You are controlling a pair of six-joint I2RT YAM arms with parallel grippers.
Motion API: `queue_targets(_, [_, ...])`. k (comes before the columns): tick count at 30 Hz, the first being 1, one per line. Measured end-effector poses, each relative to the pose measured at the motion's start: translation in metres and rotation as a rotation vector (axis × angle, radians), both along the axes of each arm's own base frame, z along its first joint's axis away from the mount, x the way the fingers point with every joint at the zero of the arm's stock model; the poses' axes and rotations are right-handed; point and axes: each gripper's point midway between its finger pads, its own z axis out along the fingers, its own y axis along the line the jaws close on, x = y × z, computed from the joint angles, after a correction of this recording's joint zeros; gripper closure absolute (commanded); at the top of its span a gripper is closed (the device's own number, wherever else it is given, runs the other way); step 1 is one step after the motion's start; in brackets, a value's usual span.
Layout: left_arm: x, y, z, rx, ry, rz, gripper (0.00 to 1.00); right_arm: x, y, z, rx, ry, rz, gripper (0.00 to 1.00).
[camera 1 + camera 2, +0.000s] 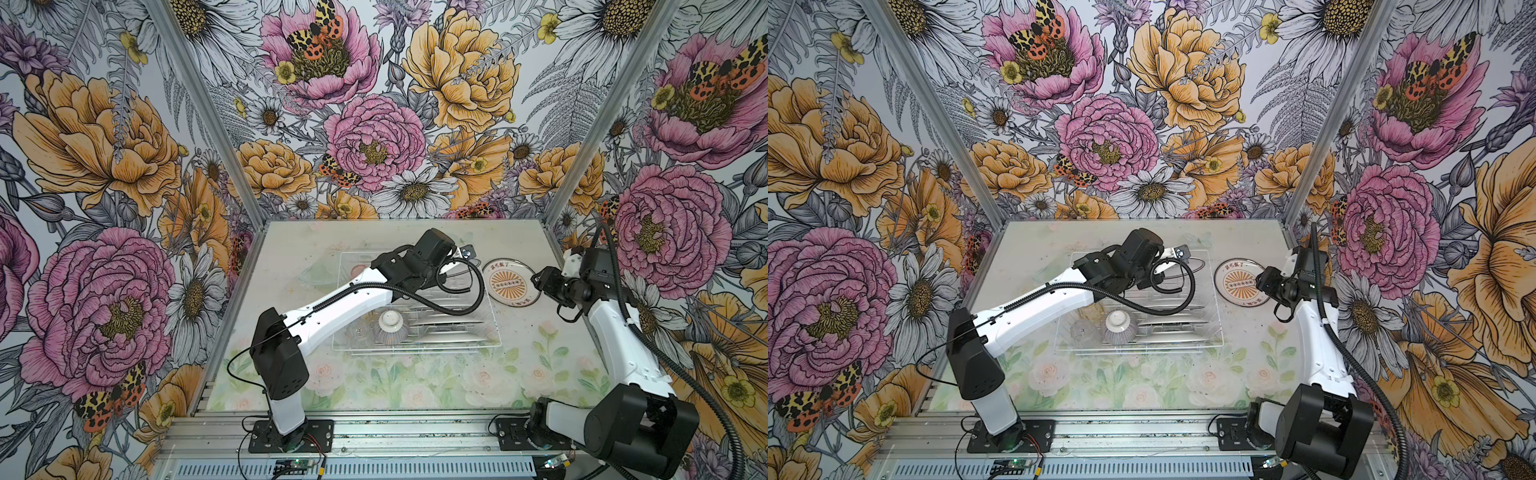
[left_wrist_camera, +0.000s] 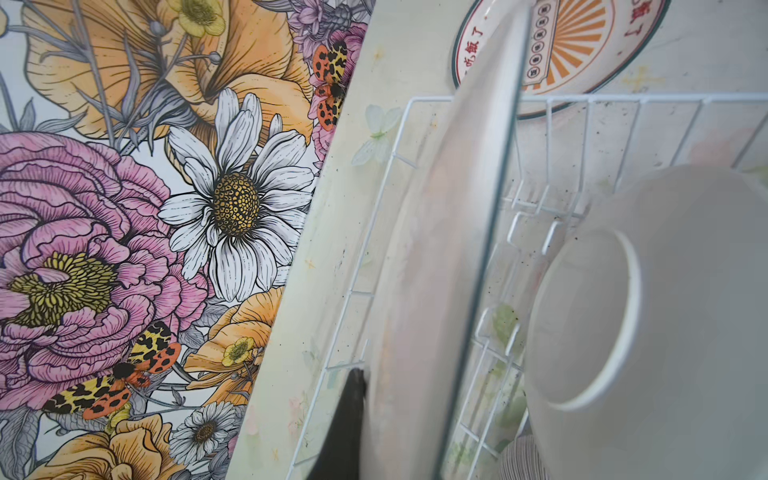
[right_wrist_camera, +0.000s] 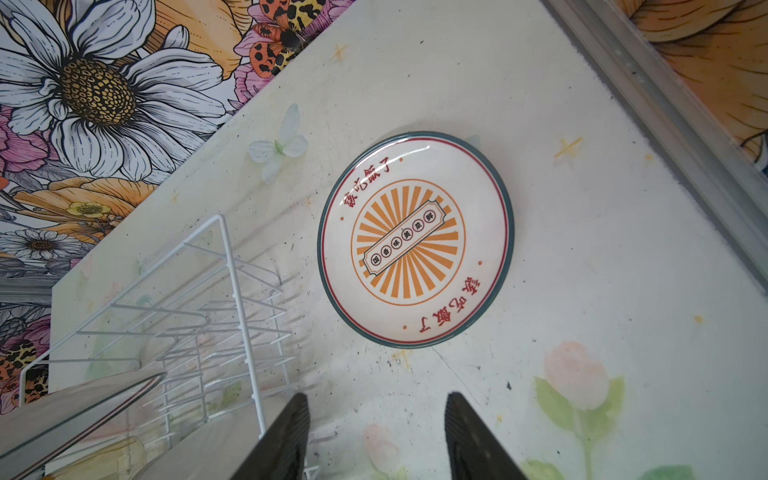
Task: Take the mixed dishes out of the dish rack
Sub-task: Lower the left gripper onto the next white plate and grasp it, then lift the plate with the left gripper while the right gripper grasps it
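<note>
**Kid:** Up at one o'clock in the big white wire dish rack (image 1: 487,329), what is the left gripper (image 2: 368,409) doing?

**Helper:** It pinches the rim of a round white dark-rimmed plate (image 2: 436,249) standing on edge. The plate looks hard, smooth, slippery and breakable. Hold the rim tight and lift straight up.

**Kid:** And the right gripper (image 3: 378,399)?

**Helper:** Its fingers are spread and empty.

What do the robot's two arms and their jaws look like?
Both the left arm and right arm have glossy white link shells with boxy black joint housings. A black corrugated cable hose loops along each, and each stands on a black base plate. The jaws are black and tapered; the right pair shows ribbed faces.
</note>
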Motion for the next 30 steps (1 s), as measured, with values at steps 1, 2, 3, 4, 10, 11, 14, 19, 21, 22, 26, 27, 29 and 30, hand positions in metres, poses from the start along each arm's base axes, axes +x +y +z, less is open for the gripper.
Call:
queue_targets(1, [0.000, 0.002, 0.005, -0.021, 0.002, 0.003, 1.00, 0.000, 0.001, 0.001, 0.002, -0.003, 0.003, 0.46])
queue_targets(2, [0.000, 0.005, 0.011, -0.048, 0.008, 0.007, 1.00, 0.000, 0.001, 0.002, 0.004, -0.006, 0.005, 0.46])
queue_targets(3, [0.001, 0.007, 0.015, -0.076, 0.018, 0.011, 1.00, 0.000, 0.003, 0.003, 0.009, -0.010, 0.011, 0.46])
queue_targets(4, [0.001, 0.008, 0.018, -0.102, 0.031, 0.011, 1.00, 0.000, 0.004, 0.003, 0.013, -0.013, 0.015, 0.46])
queue_targets(10, [0.014, 0.028, 0.040, -0.342, 0.174, 0.042, 1.00, -0.001, 0.021, 0.022, 0.048, -0.088, 0.101, 0.47])
queue_targets(11, [0.017, 0.032, 0.045, -0.388, 0.199, 0.048, 1.00, -0.001, 0.026, 0.029, 0.057, -0.116, 0.126, 0.47])
queue_targets(14, [0.024, 0.039, 0.059, -0.519, 0.277, 0.059, 1.00, -0.001, 0.047, 0.052, 0.095, -0.213, 0.220, 0.48])
queue_targets(19, [0.019, 0.036, 0.076, -0.695, 0.426, 0.027, 1.00, -0.004, 0.092, 0.086, 0.167, -0.348, 0.414, 0.49])
queue_targets(21, [0.016, 0.031, 0.083, -0.773, 0.501, -0.001, 1.00, -0.006, 0.113, 0.094, 0.195, -0.380, 0.494, 0.48])
queue_targets(22, [0.016, 0.029, 0.085, -0.803, 0.529, -0.010, 1.00, -0.008, 0.121, 0.096, 0.207, -0.388, 0.522, 0.48])
queue_targets(26, [0.024, 0.025, 0.094, -0.938, 0.636, -0.034, 1.00, -0.011, 0.145, 0.111, 0.250, -0.438, 0.613, 0.49])
queue_targets(27, [0.027, 0.025, 0.095, -0.966, 0.656, -0.036, 1.00, -0.011, 0.148, 0.115, 0.258, -0.453, 0.625, 0.50])
queue_targets(29, [0.030, 0.024, 0.098, -1.014, 0.696, -0.044, 1.00, -0.010, 0.152, 0.122, 0.270, -0.479, 0.637, 0.52])
queue_targets(30, [0.032, 0.023, 0.098, -1.034, 0.715, -0.045, 1.00, -0.009, 0.154, 0.126, 0.275, -0.496, 0.643, 0.52])
